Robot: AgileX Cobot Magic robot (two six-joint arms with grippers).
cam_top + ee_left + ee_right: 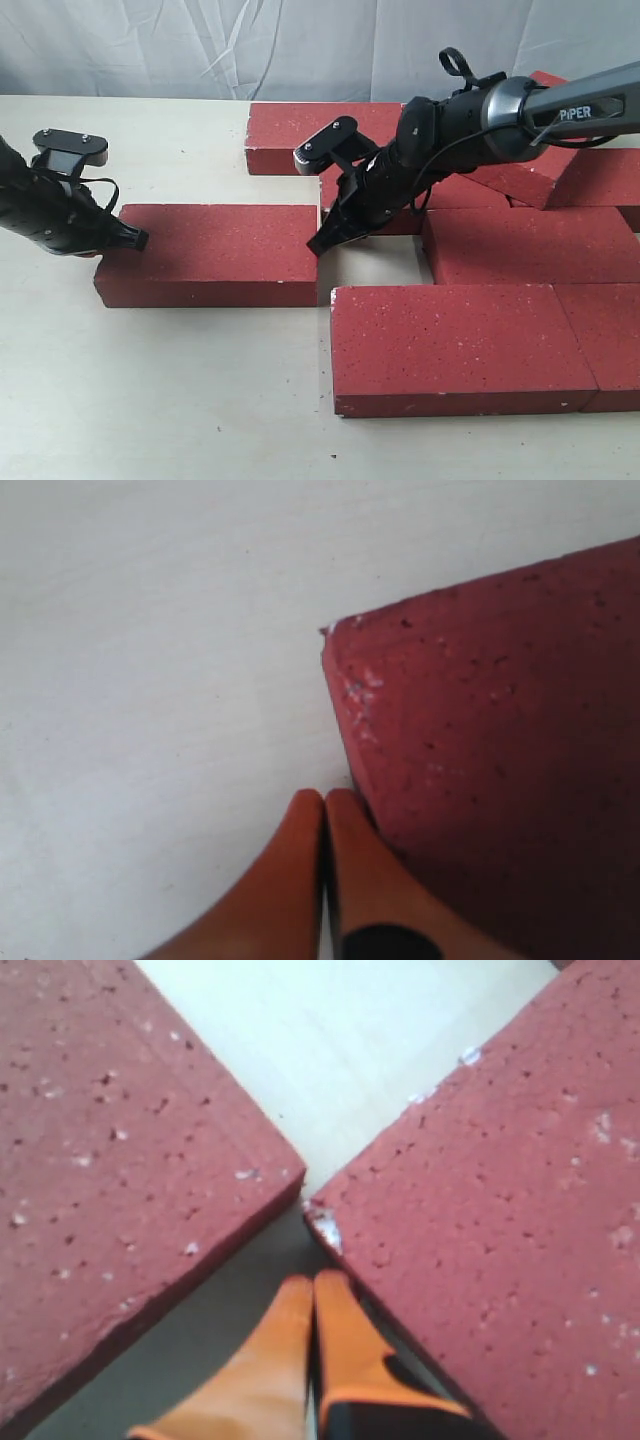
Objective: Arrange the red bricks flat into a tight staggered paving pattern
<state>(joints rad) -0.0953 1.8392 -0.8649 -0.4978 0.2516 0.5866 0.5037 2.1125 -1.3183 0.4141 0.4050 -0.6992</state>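
Observation:
Several red bricks lie flat on the table. One brick (210,252) lies apart at the left. My left gripper (137,239) is shut and empty, with its tips against that brick's left end. In the left wrist view the shut tips (323,798) touch the brick's (500,760) side near a corner. My right gripper (321,245) is also shut and empty. It points down into the gap at this brick's right end, beside the front brick (450,345). In the right wrist view the tips (315,1282) sit between two brick corners (110,1160) (500,1210).
A brick (320,130) lies at the back and another (530,245) at the middle right. One more brick (610,340) sits at the front right. Tilted bricks (530,178) are piled at the back right under the right arm. Bare table (150,400) shows at the front left.

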